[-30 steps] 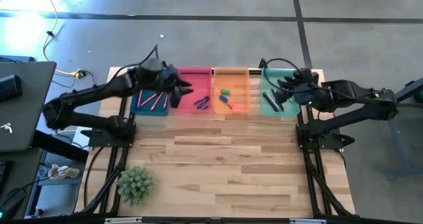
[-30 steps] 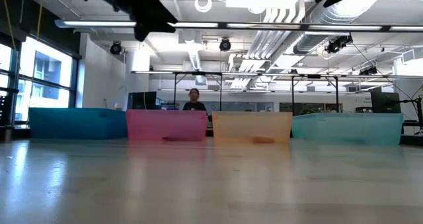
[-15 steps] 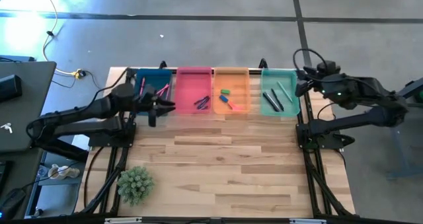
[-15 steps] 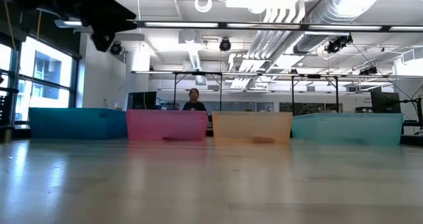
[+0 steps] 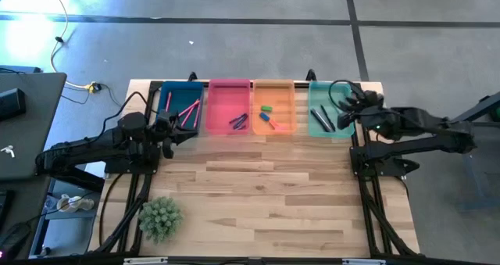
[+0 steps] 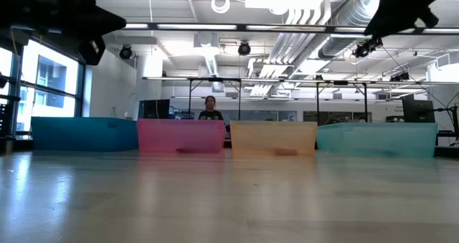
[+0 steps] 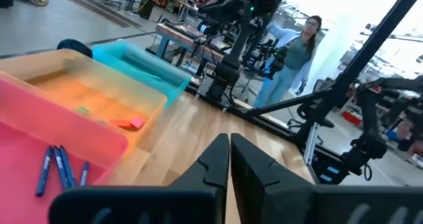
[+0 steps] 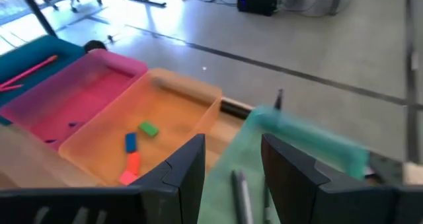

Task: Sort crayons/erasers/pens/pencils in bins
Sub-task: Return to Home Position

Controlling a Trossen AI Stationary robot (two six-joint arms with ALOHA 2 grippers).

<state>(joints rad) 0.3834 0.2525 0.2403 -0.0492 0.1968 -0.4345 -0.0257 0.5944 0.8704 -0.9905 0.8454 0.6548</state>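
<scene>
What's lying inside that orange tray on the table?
Three erasers lie in the orange bin: a green eraser, a blue eraser and a pink-red eraser. From above nothing covers them; from table height the bin's cloudy wall mostly hides them.

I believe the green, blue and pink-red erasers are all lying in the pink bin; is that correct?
Not quite: all three erasers lie in the orange bin, not the pink bin beside it. The high view shows this, and the right wrist view confirms it.
</scene>
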